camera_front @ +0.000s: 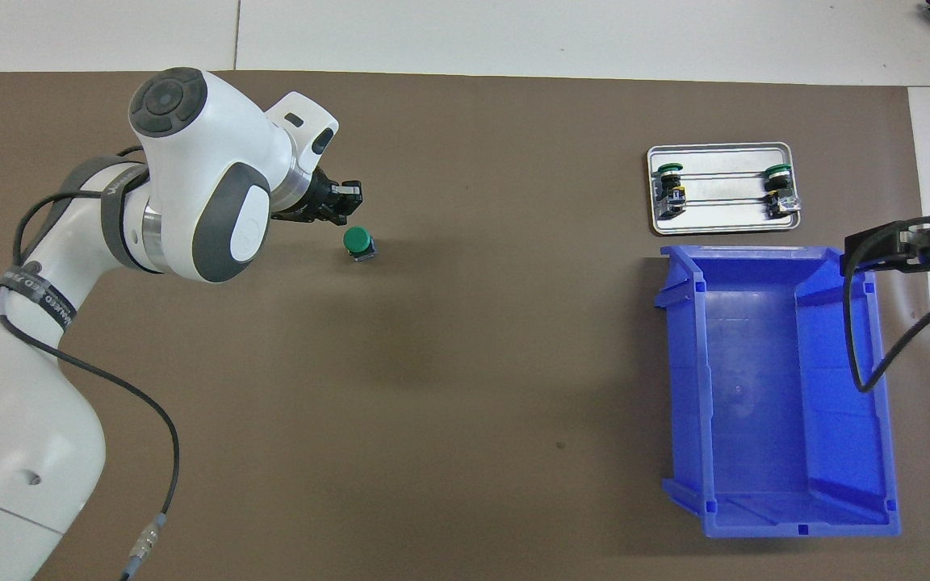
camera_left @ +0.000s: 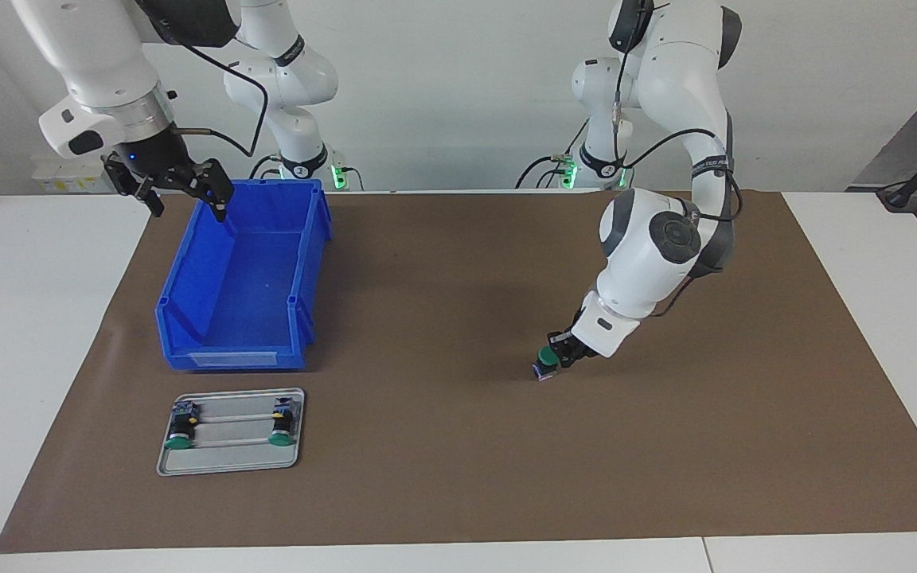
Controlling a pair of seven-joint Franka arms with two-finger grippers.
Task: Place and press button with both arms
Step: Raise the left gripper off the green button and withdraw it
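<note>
A button (camera_left: pixel 544 360) with a green cap (camera_front: pixel 358 240) stands upright on the brown mat, toward the left arm's end of the table. My left gripper (camera_left: pixel 563 356) is shut and low beside it, its fingertips a little above the cap and not touching it. In the overhead view the left gripper (camera_front: pixel 344 203) lies just beside the button with nothing between its fingers. My right gripper (camera_left: pixel 185 202) hangs open and empty, raised over the blue bin's end farthest from the robots, and shows at the overhead view's edge (camera_front: pixel 913 248).
The empty blue bin (camera_left: pixel 311 263) (camera_front: pixel 683 387) sits at the right arm's end of the mat. Farther from the robots than the bin lies a metal tray (camera_left: pixel 232 455) (camera_front: pixel 722 219) holding two more green-capped buttons on their sides. White table surrounds the brown mat (camera_left: pixel 442 318).
</note>
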